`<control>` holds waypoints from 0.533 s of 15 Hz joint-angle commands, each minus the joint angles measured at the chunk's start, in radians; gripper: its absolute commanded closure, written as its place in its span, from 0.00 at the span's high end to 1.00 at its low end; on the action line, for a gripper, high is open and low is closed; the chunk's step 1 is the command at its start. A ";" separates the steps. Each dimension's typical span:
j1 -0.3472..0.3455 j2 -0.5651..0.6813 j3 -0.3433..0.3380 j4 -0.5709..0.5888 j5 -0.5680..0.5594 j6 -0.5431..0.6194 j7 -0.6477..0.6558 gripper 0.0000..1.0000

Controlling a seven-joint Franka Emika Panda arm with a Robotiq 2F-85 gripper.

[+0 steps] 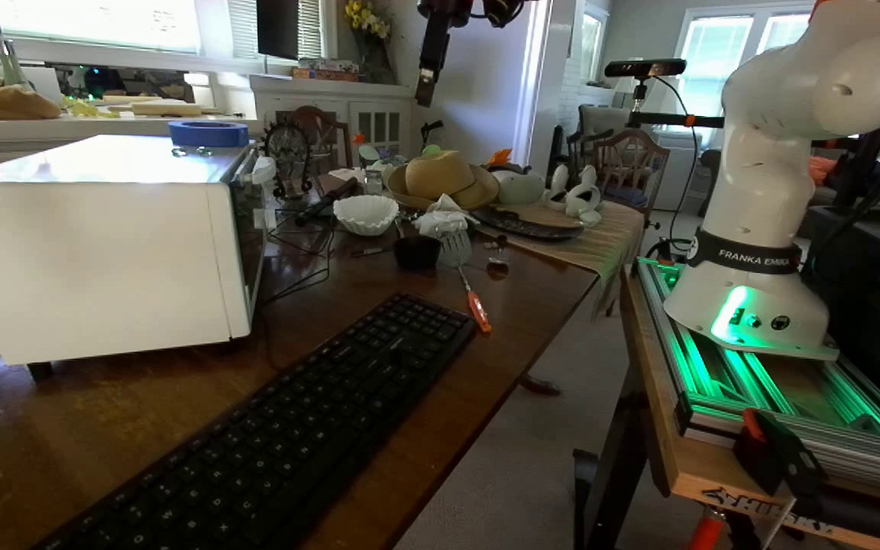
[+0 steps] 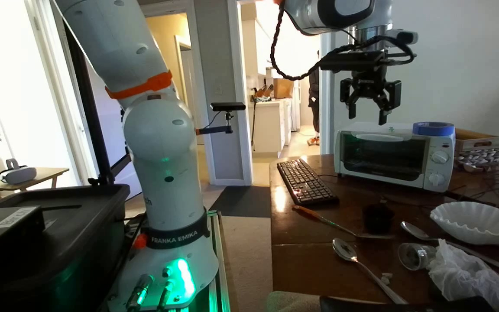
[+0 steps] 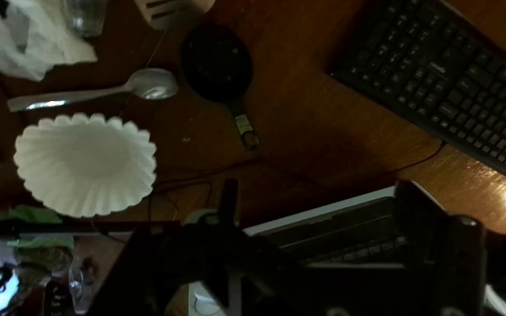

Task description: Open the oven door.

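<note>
The oven is a white box [image 1: 96,267] on the wooden table, also seen from its front [image 2: 438,169] in an exterior view. Its oven door [image 2: 381,156] is dark glass with a pale handle [image 2: 375,137] along the top, and it looks closed. In the wrist view the door [image 3: 336,232] shows partly behind the fingers, which hide much of it. My gripper [image 2: 367,117] is open and empty, pointing down above the height of the oven. In an exterior view the gripper [image 1: 426,88] is out in front of the door side, apart from it.
A blue tape roll [image 2: 433,128] lies on the oven top. A black keyboard [image 2: 308,182], a white fluted bowl [image 3: 86,166], a small black pan [image 3: 216,61], a spatula [image 1: 455,248] and spoons [image 2: 345,250] lie on the table. A basket [image 2: 479,145] stands beside the oven.
</note>
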State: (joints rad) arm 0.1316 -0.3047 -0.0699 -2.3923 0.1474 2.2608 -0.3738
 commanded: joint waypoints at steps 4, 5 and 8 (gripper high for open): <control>0.004 0.172 0.029 0.146 -0.091 0.256 -0.181 0.35; 0.011 0.198 0.038 0.161 -0.067 0.310 -0.184 0.26; 0.024 0.258 0.068 0.191 0.004 0.429 -0.173 0.04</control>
State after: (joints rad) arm 0.1436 -0.1184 -0.0257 -2.2464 0.0851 2.6067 -0.5339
